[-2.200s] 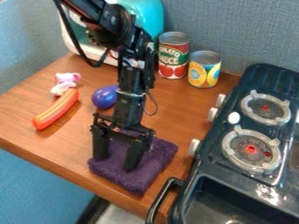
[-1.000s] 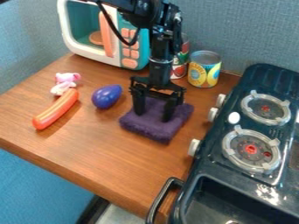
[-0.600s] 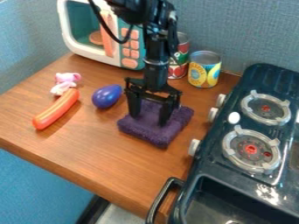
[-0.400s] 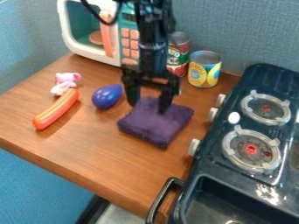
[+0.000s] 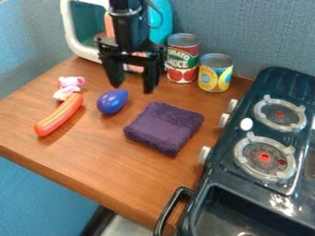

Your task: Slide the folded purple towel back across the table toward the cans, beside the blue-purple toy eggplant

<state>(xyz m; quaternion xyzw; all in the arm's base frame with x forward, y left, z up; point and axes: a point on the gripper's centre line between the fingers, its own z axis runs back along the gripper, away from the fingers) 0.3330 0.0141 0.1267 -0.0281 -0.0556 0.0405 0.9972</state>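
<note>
Cloth (image 5: 164, 128) lies folded, purple, near the table's (image 5: 111, 173) stove-side edge; gripper (image 5: 133, 87) hangs above, jaws wide, holding nothing.

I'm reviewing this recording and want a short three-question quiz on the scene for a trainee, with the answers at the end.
1. True or false: the tool hangs open, with nothing between its fingers.
2. Which thing is nearest to the orange toy sausage?
a) tin cans
b) pink toy
c) toy microwave
3. Fill in the missing word: the folded purple cloth lies between the dark blue egg-shaped toy and the toy ____.

Key: 1. true; 2. b; 3. stove
</note>
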